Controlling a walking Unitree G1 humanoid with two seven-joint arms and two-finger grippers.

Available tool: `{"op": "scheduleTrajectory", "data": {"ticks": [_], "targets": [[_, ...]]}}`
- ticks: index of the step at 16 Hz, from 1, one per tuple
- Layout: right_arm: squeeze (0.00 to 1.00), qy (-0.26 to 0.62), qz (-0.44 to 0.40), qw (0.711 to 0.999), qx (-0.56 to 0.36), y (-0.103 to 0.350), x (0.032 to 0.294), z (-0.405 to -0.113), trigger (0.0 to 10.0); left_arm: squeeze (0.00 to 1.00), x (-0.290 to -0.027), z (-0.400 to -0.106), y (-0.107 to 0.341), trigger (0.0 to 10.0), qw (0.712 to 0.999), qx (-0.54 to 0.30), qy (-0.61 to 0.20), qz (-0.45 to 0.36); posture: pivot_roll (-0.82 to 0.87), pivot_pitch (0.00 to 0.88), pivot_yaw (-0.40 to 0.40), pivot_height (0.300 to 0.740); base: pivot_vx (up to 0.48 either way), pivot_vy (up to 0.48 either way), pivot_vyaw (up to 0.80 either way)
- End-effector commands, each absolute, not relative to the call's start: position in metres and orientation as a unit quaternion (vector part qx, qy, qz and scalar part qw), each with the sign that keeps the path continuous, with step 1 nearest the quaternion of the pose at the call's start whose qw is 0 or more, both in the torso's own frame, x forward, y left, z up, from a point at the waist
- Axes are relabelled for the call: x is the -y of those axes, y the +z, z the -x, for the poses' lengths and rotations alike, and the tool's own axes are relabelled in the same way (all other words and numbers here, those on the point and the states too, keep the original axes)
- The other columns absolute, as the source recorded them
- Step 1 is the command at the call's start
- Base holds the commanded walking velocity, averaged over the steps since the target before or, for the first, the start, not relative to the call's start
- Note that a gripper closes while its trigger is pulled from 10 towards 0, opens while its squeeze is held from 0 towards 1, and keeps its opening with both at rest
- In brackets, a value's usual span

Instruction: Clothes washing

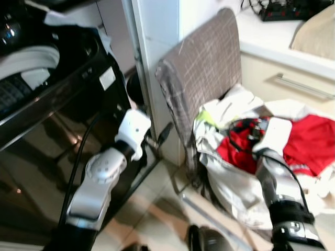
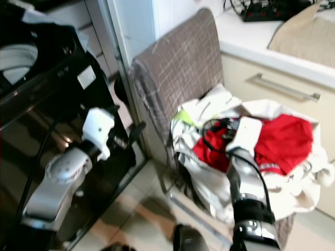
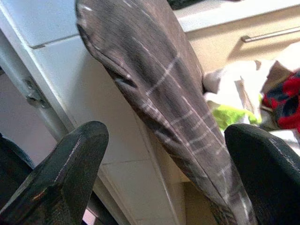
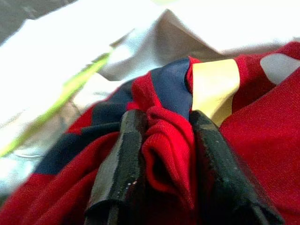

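A heap of clothes lies on the seat of a chair [image 1: 204, 63] that has a grey checked cover. In the heap a red garment with navy and yellow patches [image 1: 309, 141] rests on white cloth [image 1: 235, 183]. My right gripper [image 1: 246, 128] reaches into the heap and is shut on a fold of the red garment [image 4: 164, 154], pinched between both black fingers [image 4: 117, 164]. To the left stands the black washing machine [image 1: 47, 78]. My left gripper [image 1: 162, 133] hangs open between the machine and the chair's back [image 3: 159, 93], holding nothing.
Behind the chair runs a cream counter with a drawer handle [image 1: 303, 86] and a black power strip [image 1: 282, 10] on top. A white wall panel [image 1: 157, 31] stands between machine and chair. Tiled floor [image 1: 157, 209] lies below.
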State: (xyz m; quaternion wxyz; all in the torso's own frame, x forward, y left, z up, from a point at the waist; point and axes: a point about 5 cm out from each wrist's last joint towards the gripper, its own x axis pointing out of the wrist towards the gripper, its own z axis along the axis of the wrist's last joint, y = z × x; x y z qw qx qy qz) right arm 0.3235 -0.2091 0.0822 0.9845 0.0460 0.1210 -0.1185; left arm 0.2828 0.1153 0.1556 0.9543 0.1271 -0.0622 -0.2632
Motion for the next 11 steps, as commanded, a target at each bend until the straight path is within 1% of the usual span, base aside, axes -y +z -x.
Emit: {"op": "scheduleTrajectory", "data": {"ticks": [1,4,5,8,11], "targets": [[0.0,-0.058,-0.034,0.993,-0.093,0.102,0.185,-0.336,0.0,0.0,-0.12,-0.286,0.155,10.0,0.958,0.063,-0.246,-0.132,-0.06,0.043,0.037,0.711,0.0,0.0,0.0],[0.0,-0.024,0.031,0.999,0.02,0.163,0.181,-0.362,0.0,0.0,-0.116,-0.292,0.16,10.0,0.965,0.083,-0.22,-0.119,-0.04,0.0,0.01,0.711,0.0,0.0,0.0],[0.0,-0.018,0.036,0.998,0.044,0.177,0.178,-0.367,0.0,0.0,-0.117,-0.293,0.16,10.0,0.967,0.087,-0.212,-0.115,-0.03,0.0,-0.002,0.711,0.0,0.0,0.0],[0.0,0.016,0.045,0.996,0.081,0.195,0.168,-0.375,0.0,0.0,-0.117,-0.296,0.16,10.0,0.97,0.095,-0.195,-0.111,-0.01,0.0,-0.019,0.711,0.0,0.0,0.0],[0.0,0.042,0.063,0.993,0.096,0.198,0.156,-0.379,0.0,0.0,-0.122,-0.297,0.163,10.0,0.976,0.105,-0.158,-0.106,0.01,0.0,-0.031,0.737,0.0,0.0,0.0]]}}
